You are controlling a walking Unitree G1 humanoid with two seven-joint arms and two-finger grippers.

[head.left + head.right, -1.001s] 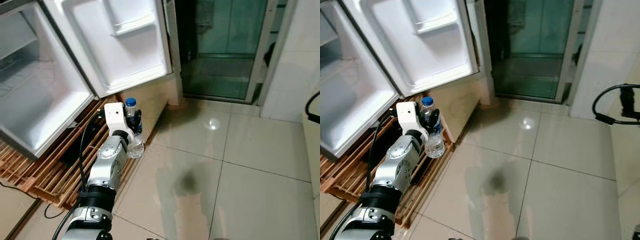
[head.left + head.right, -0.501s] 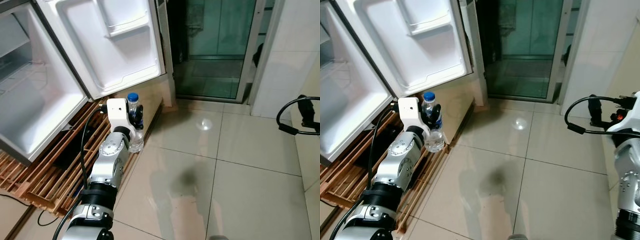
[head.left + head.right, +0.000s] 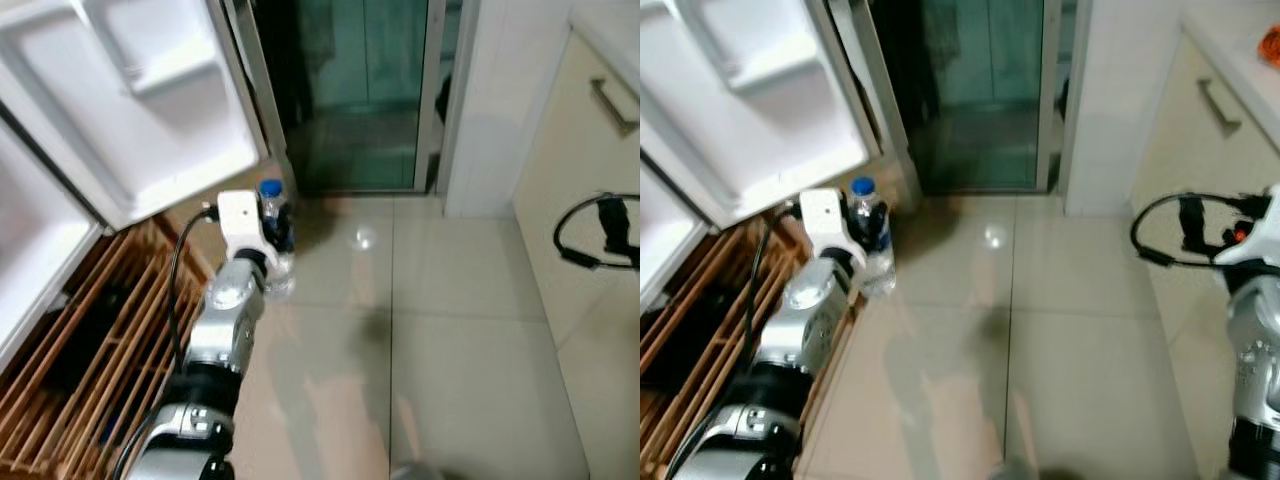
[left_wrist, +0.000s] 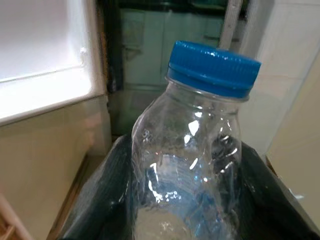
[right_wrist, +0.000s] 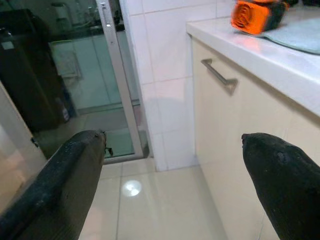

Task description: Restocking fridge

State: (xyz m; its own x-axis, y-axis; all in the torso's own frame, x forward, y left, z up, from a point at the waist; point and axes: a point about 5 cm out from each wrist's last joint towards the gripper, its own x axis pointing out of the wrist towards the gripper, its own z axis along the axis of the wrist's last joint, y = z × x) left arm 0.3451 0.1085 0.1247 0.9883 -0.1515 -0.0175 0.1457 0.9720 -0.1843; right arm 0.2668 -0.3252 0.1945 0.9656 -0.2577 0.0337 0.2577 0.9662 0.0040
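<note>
Black fingers (image 4: 100, 200) of the left gripper (image 3: 276, 232) are closed around a clear plastic water bottle (image 4: 187, 165) with a blue cap (image 4: 212, 67), which is held upright above the tiled floor (image 3: 460, 360), just beside the edge of the wooden slatted pallet (image 3: 90, 350). The bottle is seen below the lower corner of the open white fridge door (image 3: 130, 110), outside the fridge. The left arm (image 3: 225, 320) is stretched forward, with a black cable running along it. The right gripper (image 5: 175, 165) is held with its fingers (image 5: 60, 175) spread wide apart and nothing between them; beyond it a cream cabinet door with a metal handle (image 5: 220, 77) is seen under a white desk (image 5: 260, 50), on which an orange object (image 5: 252, 15) lies. A glass sliding door (image 3: 375, 90) stands past the fridge door.
</note>
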